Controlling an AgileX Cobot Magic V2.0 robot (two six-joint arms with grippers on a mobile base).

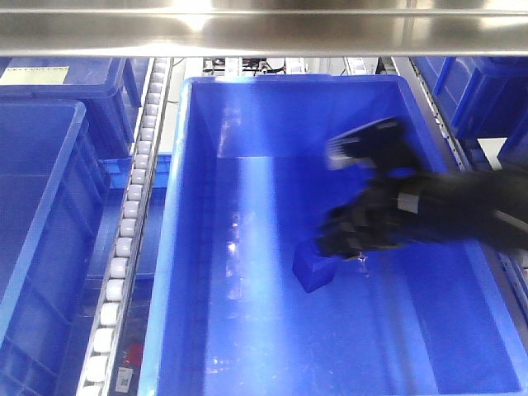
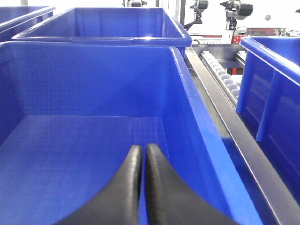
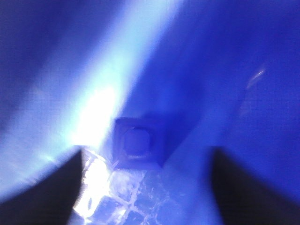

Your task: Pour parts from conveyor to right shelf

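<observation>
Reaching into the bin [image 1: 247, 148] on the shelf [image 1: 264, 29], the right hand [image 1: 351, 239] shows its fingers [image 3: 42, 187] spread in its wrist view, with the blue part [image 3: 138, 143] lying on the bin floor between and just beyond them, apparently free of both. Pulling that hand straight up and back looks wisest, since the front view blurs whether a finger touches the part. Beyond, the left hand [image 2: 143, 152] sits pressed together, holding nothing, over a neighbouring bin [image 2: 93, 93], with rollers [image 2: 225, 77] further off on a conveyor track.
</observation>
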